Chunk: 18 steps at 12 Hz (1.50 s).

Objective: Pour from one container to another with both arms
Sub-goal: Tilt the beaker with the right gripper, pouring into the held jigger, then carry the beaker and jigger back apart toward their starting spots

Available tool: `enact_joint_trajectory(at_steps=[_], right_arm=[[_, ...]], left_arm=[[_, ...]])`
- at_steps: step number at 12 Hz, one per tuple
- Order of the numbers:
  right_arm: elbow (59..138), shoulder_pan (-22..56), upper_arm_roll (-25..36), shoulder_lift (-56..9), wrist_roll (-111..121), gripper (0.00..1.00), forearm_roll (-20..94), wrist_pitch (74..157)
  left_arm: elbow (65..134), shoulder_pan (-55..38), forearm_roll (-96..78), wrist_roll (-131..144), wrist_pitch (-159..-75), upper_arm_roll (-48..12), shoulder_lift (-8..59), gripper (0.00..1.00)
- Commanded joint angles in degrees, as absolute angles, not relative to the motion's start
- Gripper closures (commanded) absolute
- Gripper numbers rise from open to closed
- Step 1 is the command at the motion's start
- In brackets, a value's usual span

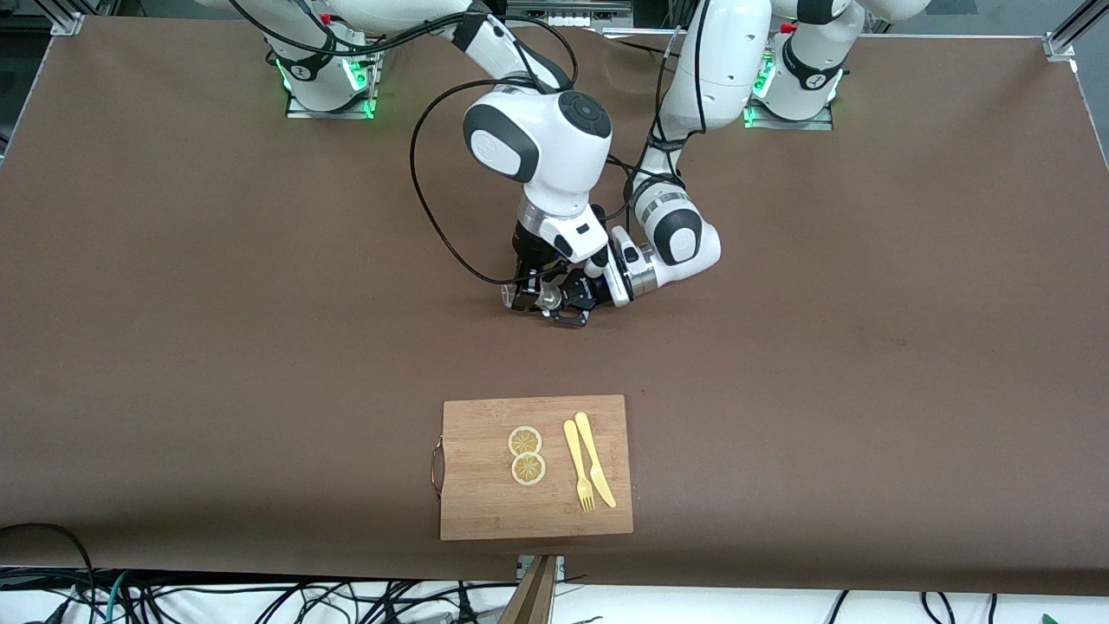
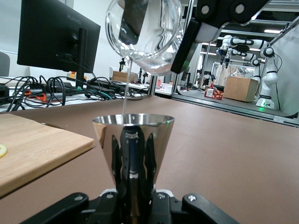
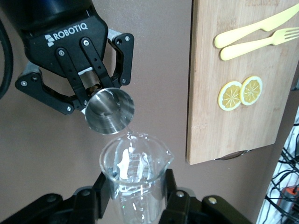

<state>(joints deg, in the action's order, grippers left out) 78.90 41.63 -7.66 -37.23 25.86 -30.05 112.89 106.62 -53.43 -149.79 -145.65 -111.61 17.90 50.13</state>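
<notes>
Over the middle of the brown table my two grippers meet. My right gripper (image 1: 530,293) (image 3: 135,189) is shut on a clear glass beaker (image 3: 134,161) (image 2: 145,32), which is tilted with its spout over a shiny metal cone-shaped cup (image 2: 133,135) (image 3: 110,112). A thin stream of clear liquid (image 2: 124,93) runs from the beaker into the cup. My left gripper (image 1: 582,299) (image 2: 134,186) (image 3: 98,91) is shut on that cup's lower part and holds it upright just below the beaker.
A wooden cutting board (image 1: 485,507) (image 3: 205,93) lies nearer to the front camera, by the table's edge. On it are two lemon slices (image 1: 526,455), a yellow fork (image 1: 578,468) and a yellow knife (image 1: 596,458). Black cables loop beside the right arm.
</notes>
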Motion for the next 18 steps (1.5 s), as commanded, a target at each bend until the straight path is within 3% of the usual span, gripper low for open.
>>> enact_joint_trajectory(at_steps=[1, 10, 15, 18], right_arm=[[78.75, 38.77, -8.00, -37.09, 28.02, 0.59, -22.18, 113.47], [78.31, 30.25, -7.38, -37.00, 41.57, 0.57, 3.67, 117.95], [80.06, 21.29, -7.65, -35.25, 52.34, 0.57, 19.47, 119.36], [83.31, 14.96, -7.56, -33.40, 62.72, 0.57, 31.17, 118.66]], left_arm=[[106.08, -55.55, -160.31, -149.24, -113.20, 18.46, 50.80, 1.00], [106.08, -54.15, -159.88, -149.24, -113.56, 18.63, 50.36, 1.00], [106.26, -47.56, -152.50, -149.06, -112.86, 18.81, 49.04, 1.00], [106.35, -38.71, -142.51, -148.97, -111.89, 16.10, 47.55, 1.00]])
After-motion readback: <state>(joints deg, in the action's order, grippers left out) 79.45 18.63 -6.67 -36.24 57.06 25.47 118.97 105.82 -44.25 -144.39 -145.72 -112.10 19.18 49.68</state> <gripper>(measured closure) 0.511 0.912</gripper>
